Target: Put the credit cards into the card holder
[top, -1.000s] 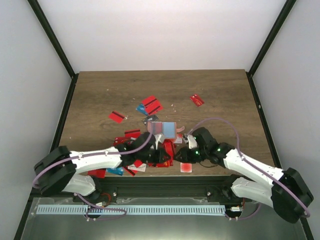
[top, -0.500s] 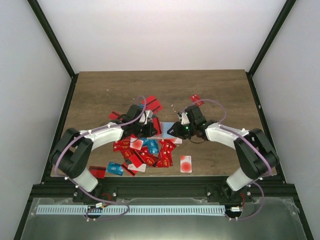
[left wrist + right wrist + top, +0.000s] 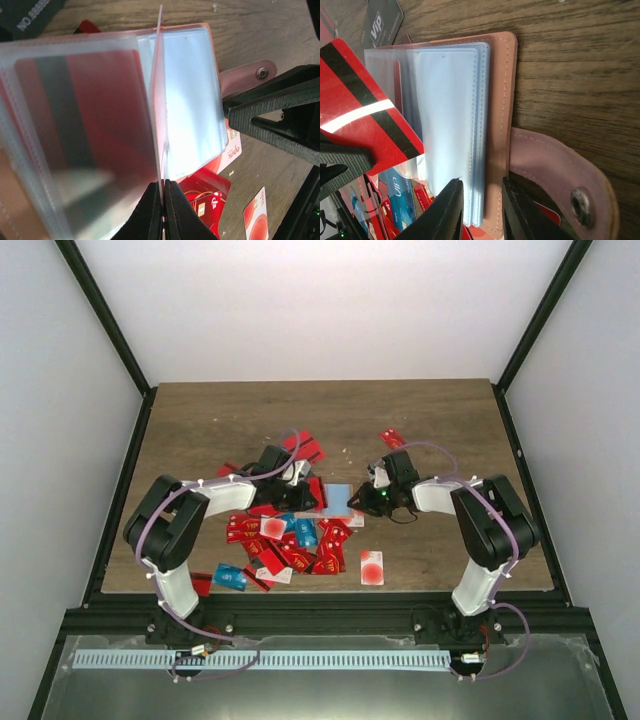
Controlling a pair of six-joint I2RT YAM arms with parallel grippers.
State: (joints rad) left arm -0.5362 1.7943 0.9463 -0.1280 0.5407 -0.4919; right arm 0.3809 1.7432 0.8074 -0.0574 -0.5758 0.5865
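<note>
Left gripper (image 3: 163, 205) clamped on a red card over the card holder (image 3: 192, 100), frame centre. Right gripper (image 3: 481, 200) straddles its edge at lower frame, jaws narrowly apart; grip unclear.

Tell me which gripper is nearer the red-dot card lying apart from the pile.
Right. The right gripper sits just beyond the white card; the left gripper is beyond it too but farther left, across the card holder.
</note>
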